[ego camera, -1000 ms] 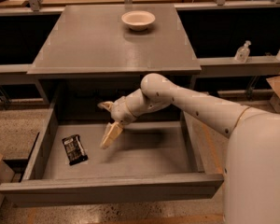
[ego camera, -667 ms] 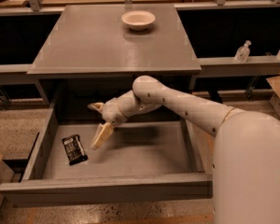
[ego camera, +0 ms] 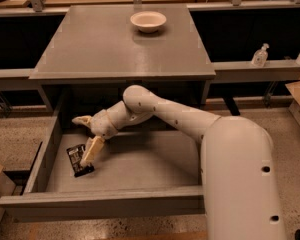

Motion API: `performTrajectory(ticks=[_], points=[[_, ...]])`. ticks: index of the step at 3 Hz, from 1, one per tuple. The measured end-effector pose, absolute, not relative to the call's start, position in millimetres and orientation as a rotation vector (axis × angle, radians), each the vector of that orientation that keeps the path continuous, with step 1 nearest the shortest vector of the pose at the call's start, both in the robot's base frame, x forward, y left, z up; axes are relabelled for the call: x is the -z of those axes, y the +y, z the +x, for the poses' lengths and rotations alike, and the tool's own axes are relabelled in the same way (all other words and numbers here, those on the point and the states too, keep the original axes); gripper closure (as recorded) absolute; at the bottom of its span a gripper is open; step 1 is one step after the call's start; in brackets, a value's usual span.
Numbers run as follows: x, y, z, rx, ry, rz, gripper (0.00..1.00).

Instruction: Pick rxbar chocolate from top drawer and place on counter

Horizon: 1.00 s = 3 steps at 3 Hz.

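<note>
The top drawer is pulled open below the grey counter. The rxbar chocolate, a flat black bar, lies on the drawer floor at the left. My gripper reaches down into the drawer from the right and its pale tip lies over the bar's right edge. The white arm runs back to the large body at the lower right.
A white bowl stands at the back of the counter. A clear bottle sits on a low grey ledge at the right. Dark recesses lie on both sides of the cabinet. Light wooden tabletops run along the back.
My gripper has moved left and down across the drawer, from beside the rxbar chocolate to over its right edge. The bar has not moved.
</note>
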<state>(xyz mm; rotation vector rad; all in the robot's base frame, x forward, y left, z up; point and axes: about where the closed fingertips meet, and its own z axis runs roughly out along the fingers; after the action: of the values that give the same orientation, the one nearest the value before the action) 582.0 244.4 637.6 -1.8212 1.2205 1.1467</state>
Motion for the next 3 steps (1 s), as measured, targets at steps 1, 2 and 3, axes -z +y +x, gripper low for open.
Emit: performTrajectory(ticks=[1,2,3], points=[[-634.2,259.0,567.1,-1.178,1.197,-1.842,0.0],[-623.5,264.6,552.7,-1.146,1.218,-1.89,0.0],[-603.7,259.8,543.6,-1.074,1.286,-1.965,0.0]])
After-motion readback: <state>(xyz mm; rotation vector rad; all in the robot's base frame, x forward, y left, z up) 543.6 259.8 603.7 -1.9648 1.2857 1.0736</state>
